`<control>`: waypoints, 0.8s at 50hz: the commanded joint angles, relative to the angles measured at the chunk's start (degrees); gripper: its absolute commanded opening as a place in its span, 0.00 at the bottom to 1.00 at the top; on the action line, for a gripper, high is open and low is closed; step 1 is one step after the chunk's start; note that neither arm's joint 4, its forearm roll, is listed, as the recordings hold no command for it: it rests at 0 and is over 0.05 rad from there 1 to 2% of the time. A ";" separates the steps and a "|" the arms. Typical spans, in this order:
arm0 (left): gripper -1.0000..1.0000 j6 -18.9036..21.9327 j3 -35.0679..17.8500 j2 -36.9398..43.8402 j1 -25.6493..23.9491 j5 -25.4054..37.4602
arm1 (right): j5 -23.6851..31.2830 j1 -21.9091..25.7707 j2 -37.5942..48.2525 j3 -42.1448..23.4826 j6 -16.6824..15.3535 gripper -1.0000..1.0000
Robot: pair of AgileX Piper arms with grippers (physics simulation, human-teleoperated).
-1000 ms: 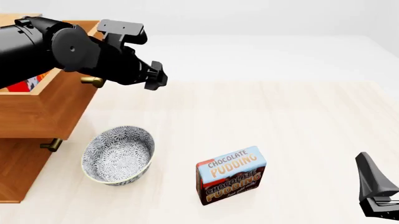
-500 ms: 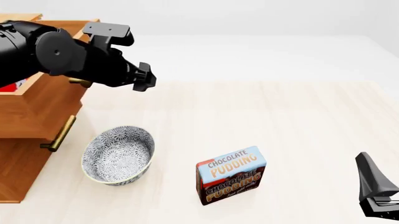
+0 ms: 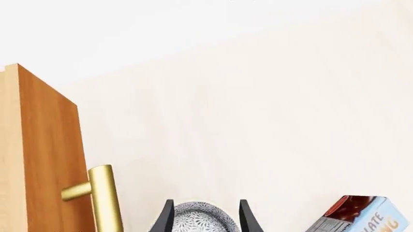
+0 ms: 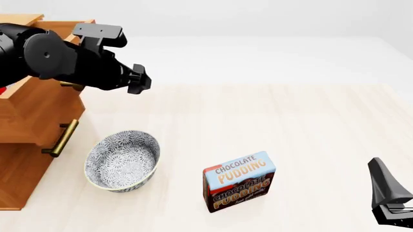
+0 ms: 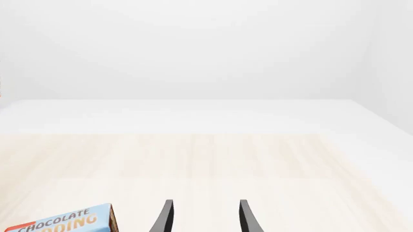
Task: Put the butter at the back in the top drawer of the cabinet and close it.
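The cabinet stands at the front view's left edge. Its top drawer still sticks out a little to the right. My left arm lies over it, and the left gripper is just past the drawer front, beside the brass handle. In the left wrist view the gripper is open and empty, with the drawer front and handle beside it. The butter is almost out of sight past the front view's left edge; only a red sliver shows. My right gripper rests open and empty at the front right.
A patterned bowl sits next to the cabinet, also seen in the left wrist view. The Chocolate Pudding box stands at front centre. A lower drawer's brass handle shows under the top drawer.
The top drawer has slid left into the cabinet, from wide open to nearly shut. My left arm moved left with it. The right arm has not moved.
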 commanded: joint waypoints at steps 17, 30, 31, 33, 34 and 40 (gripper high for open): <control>1.00 1.95 1.61 -2.25 4.70 -0.22 | 0.00 0.00 0.00 0.00 0.00 1.00; 1.00 2.59 3.30 -2.58 7.62 -1.27 | 0.00 0.00 0.00 0.00 0.00 1.00; 1.00 2.68 3.36 -2.61 7.82 -1.32 | 0.00 0.00 0.00 0.00 0.00 1.00; 1.00 2.69 3.37 -2.61 8.09 -1.42 | 0.00 0.00 0.00 0.00 0.00 1.00; 1.00 2.65 3.40 -2.64 8.22 -1.47 | 0.00 0.00 0.00 0.00 0.00 1.00; 1.00 1.76 3.30 -2.40 8.86 -1.64 | 0.00 0.00 0.00 0.00 0.00 1.00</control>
